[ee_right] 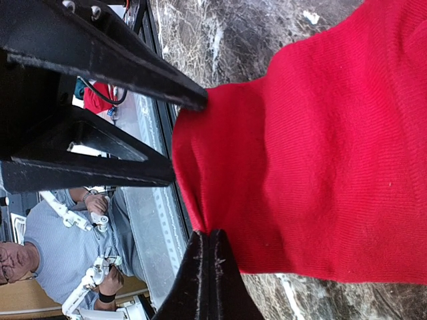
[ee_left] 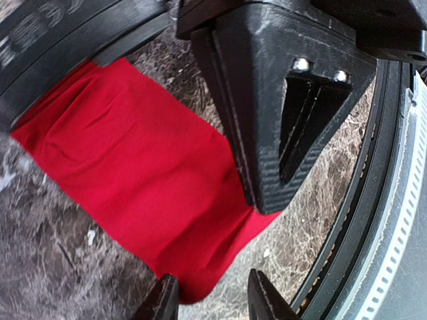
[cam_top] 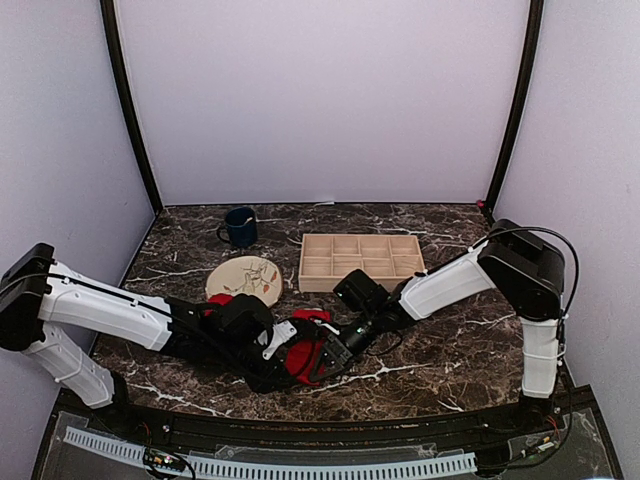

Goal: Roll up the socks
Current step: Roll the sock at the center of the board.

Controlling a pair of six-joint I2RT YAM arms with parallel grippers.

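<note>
Socks (cam_top: 306, 358) are at the near middle of the marble table (cam_top: 430, 370), right between the two arms. They're lying mostly flat and not rolled yet, and I honestly can't tell if that's both stacked or just one showing. The right gripper (ee_right: 209, 245) has its jaws pinched together on a fold at the sock's edge, with the fabric bunching into the tips. The left gripper (ee_left: 211, 299) has its jaws apart, straddling the narrow end of the red strip with nothing clamped. My guess is this is the grab-the-end step before the roll starts. To do it well, I'd have the left take a proper bite of the whole end, not just a corner. Meanwhile the right keeps its pinch so the roll starts tight instead of dragging the fabric toward the near edge.
</note>
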